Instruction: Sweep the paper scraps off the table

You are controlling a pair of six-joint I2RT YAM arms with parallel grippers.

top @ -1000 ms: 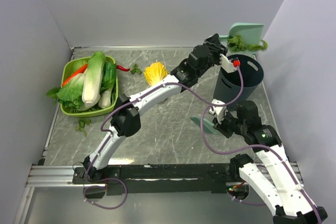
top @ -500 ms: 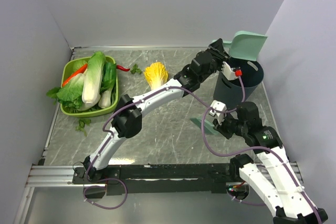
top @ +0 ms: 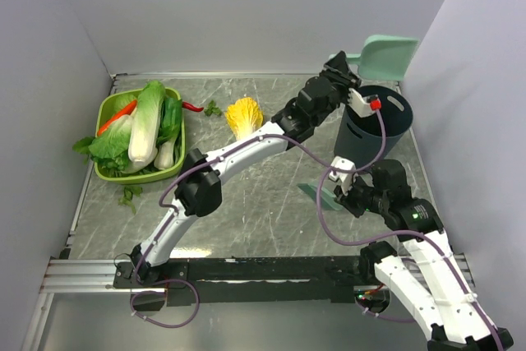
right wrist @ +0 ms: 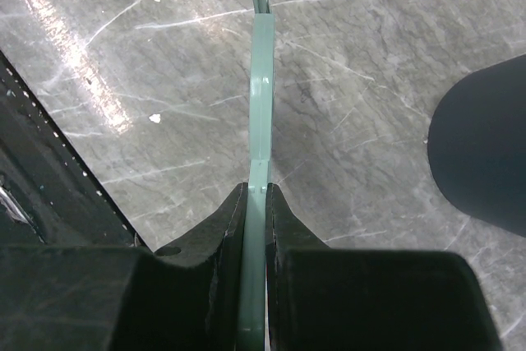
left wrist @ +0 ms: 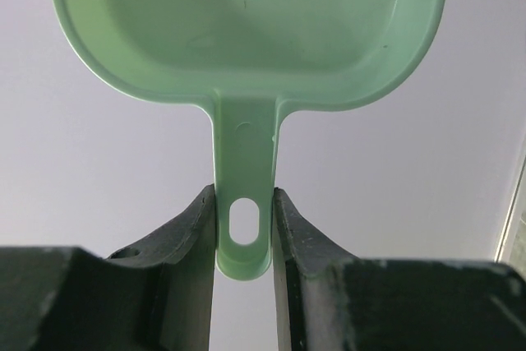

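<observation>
My left gripper (top: 348, 69) is shut on the handle of the teal dustpan (top: 388, 57) and holds it in the air over the far rim of the dark bin (top: 376, 125). In the left wrist view the pan (left wrist: 246, 30) shows no scraps, and its handle sits between my fingers (left wrist: 244, 203). My right gripper (top: 342, 194) is shut on a flat teal sweeper (top: 320, 196) held above the table (top: 246, 203); it also shows in the right wrist view (right wrist: 260, 96). Small green paper scraps lie by the yellow-topped cabbage half (top: 213, 108) and in front of the basket (top: 128, 196).
A green basket (top: 105, 172) with whole cabbages and a red pepper stands at the left. A yellow-topped cabbage half (top: 244, 113) and a red chili (top: 192, 107) lie at the back middle. Walls close off the left, back and right. The bin's side shows in the right wrist view (right wrist: 485, 154).
A second ago the dustpan held a heap of green scraps above the bin. It tipped over the bin, and now it is raised again without them. The right arm has not moved.
</observation>
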